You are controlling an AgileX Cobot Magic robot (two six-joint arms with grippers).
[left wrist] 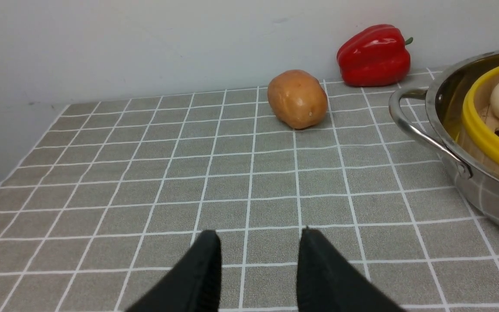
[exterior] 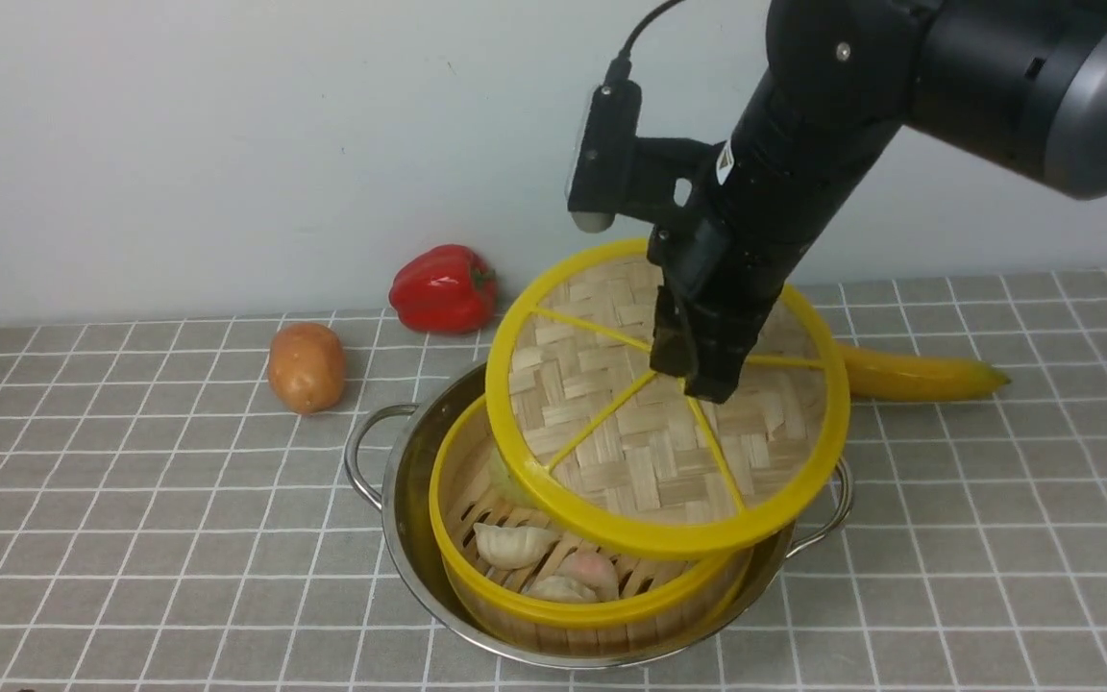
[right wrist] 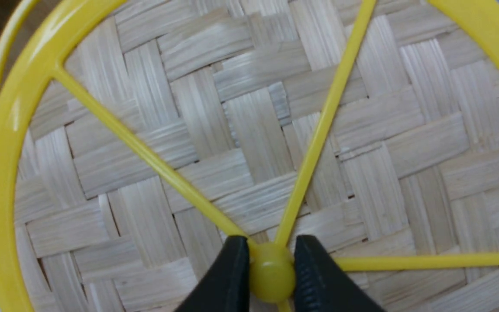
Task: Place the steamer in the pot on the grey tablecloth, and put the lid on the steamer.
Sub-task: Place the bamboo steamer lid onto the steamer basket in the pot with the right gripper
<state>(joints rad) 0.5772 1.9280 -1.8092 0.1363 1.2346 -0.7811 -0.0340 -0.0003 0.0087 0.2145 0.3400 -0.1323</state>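
The right claw (right wrist: 271, 260) is pressed onto the central hub (right wrist: 272, 277) of the lid (exterior: 611, 432), pinching it. The lid hangs tilted from the claw, above the steamer (exterior: 553, 615). The steamer sits inside the pot (exterior: 400, 500) on the grey tablecloth (exterior: 131, 538). The left claw (left wrist: 258, 247) is spread over bare cloth beside the pot.

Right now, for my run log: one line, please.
steamer: in pot; lid: tilted over steamer, unseated; right fingers: shut on lid hub; left fingers: open, empty
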